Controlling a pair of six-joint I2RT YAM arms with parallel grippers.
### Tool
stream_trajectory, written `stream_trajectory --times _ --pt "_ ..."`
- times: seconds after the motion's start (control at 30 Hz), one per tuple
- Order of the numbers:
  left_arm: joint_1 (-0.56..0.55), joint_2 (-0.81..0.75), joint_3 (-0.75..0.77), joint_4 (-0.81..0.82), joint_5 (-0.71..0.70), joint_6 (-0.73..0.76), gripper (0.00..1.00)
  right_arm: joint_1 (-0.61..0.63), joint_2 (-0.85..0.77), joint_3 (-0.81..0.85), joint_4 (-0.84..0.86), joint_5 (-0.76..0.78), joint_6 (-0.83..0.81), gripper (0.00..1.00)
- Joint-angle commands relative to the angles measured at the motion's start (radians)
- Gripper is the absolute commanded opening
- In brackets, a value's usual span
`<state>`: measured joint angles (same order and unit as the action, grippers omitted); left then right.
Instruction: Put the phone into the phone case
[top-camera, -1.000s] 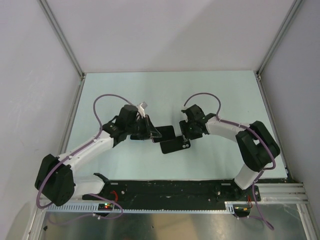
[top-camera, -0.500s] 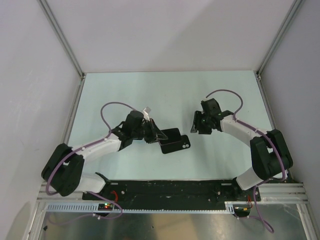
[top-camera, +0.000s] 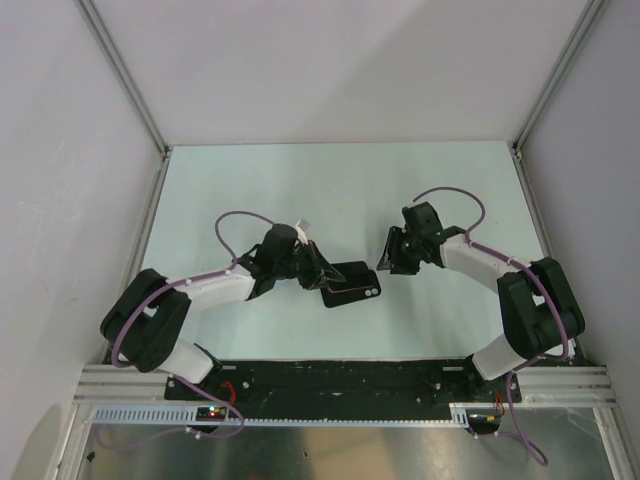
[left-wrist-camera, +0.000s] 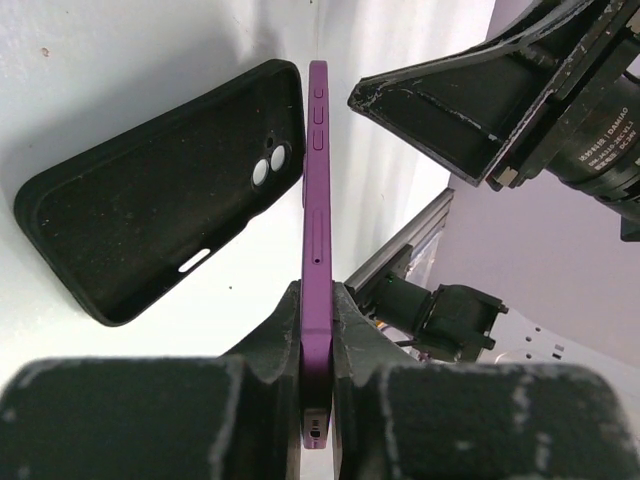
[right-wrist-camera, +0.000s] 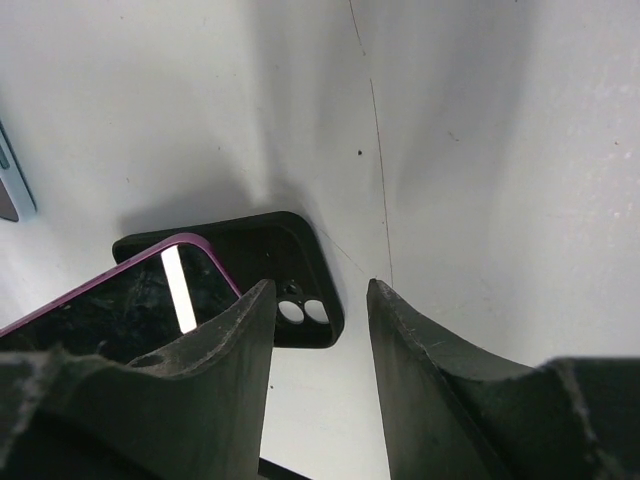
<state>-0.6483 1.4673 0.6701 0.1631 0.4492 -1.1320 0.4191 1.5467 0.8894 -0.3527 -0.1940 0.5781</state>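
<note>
My left gripper (left-wrist-camera: 317, 335) is shut on the purple phone (left-wrist-camera: 317, 180), which it holds on edge by its lower end. The phone (top-camera: 345, 270) hangs tilted over the black phone case (top-camera: 352, 294). The case (left-wrist-camera: 150, 215) lies open side up on the table, its camera holes at the end nearer my right gripper. The right gripper (right-wrist-camera: 320, 292) stands open just right of the case (right-wrist-camera: 300, 262), nothing between its fingers, with the phone's (right-wrist-camera: 130, 300) purple rim at its left. From above, the right gripper (top-camera: 384, 262) sits close to the case's right end.
The pale table (top-camera: 340, 190) is boxed in by white walls and metal corner posts (top-camera: 160, 150). A black rail (top-camera: 330, 376) runs along the near edge by the arm bases. A purple cable (top-camera: 235, 218) loops above the left arm.
The left gripper has carried the phone rightward over the case. The right gripper let go near the case, backed off to the right, then came slightly back and narrowed a little.
</note>
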Motion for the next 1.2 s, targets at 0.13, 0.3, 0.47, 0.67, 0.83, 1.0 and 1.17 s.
stream_trajectory --times 0.13,0.3,0.47,0.67,0.83,1.0,1.17 --pt "-0.015 0.034 0.015 0.121 0.050 -0.075 0.00 -0.004 0.025 -0.009 0.052 -0.033 0.032 0.47" --pt "-0.016 0.047 0.011 0.125 0.054 -0.082 0.00 -0.004 0.031 -0.010 0.058 -0.036 0.036 0.47" --pt "-0.016 0.058 0.000 0.126 0.056 -0.089 0.00 -0.003 0.039 -0.019 0.069 -0.032 0.045 0.46" --pt "-0.017 0.064 -0.013 0.127 0.058 -0.095 0.00 -0.004 0.042 -0.032 0.090 -0.033 0.063 0.46" --pt "-0.018 0.064 -0.020 0.128 0.060 -0.098 0.00 -0.002 0.045 -0.036 0.099 -0.030 0.074 0.43" --pt "-0.023 0.088 -0.013 0.128 0.060 -0.093 0.00 0.009 0.050 -0.039 0.106 -0.025 0.083 0.42" --pt "-0.026 0.130 0.010 0.128 0.057 -0.083 0.00 0.024 0.059 -0.045 0.116 -0.025 0.088 0.42"
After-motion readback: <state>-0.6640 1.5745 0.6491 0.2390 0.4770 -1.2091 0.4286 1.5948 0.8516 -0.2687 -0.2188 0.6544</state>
